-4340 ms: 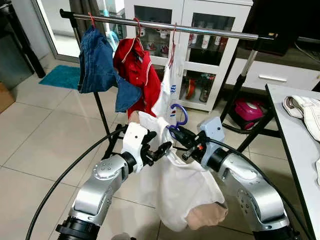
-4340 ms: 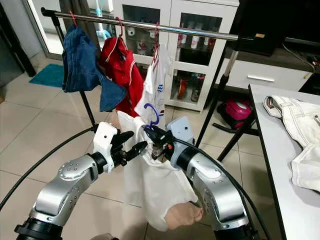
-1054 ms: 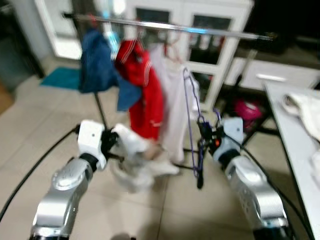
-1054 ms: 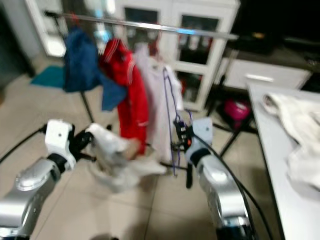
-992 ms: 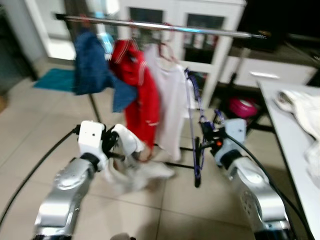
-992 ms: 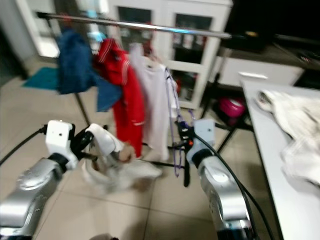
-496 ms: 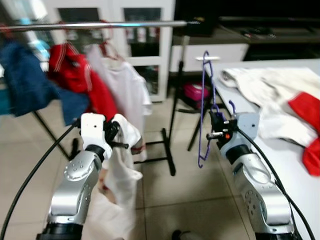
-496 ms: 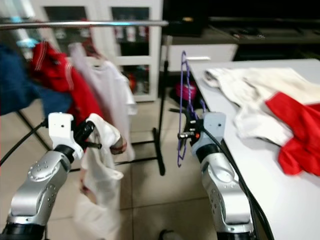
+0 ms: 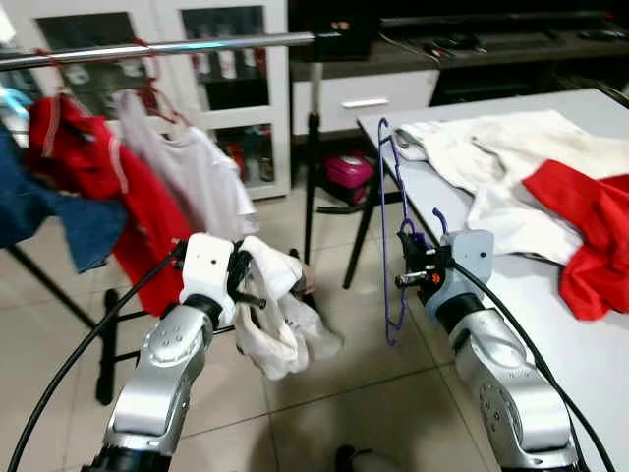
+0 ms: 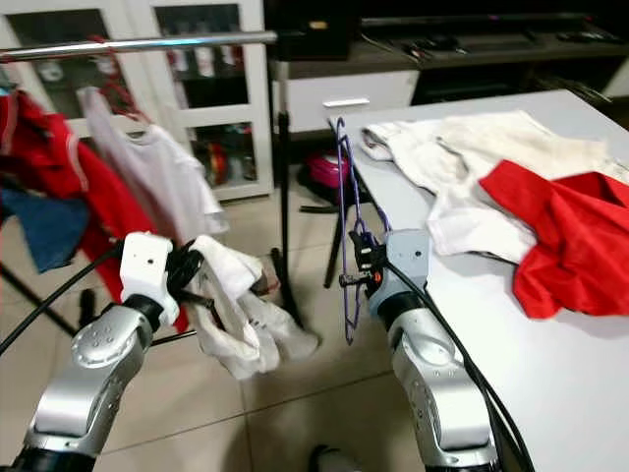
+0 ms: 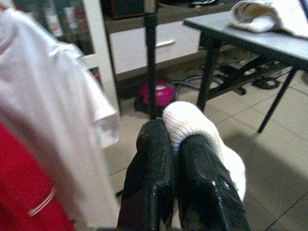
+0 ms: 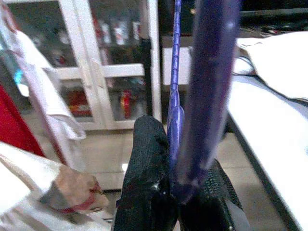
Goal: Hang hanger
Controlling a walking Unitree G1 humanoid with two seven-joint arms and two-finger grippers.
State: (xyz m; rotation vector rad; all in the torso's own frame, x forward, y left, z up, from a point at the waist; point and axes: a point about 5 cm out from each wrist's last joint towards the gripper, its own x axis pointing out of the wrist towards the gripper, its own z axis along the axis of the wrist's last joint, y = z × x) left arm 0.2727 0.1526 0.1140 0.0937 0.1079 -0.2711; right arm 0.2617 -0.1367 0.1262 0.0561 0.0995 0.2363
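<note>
A purple hanger (image 9: 385, 236) is held upright, long axis vertical, clamped between the closed fingers of the right gripper (image 9: 407, 265) beside the white table (image 9: 550, 324). The clothes rail (image 9: 147, 47) lies far and to the left. A crumpled white garment (image 9: 280, 315) is pinched in the closed left gripper (image 9: 246, 285).

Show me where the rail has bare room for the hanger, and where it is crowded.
The rail is bare between the white shirt and its end post. Further along it is crowded: the red garment hangs close beside the white shirt. The right gripper holds the hanger; the left gripper holds a white garment.
</note>
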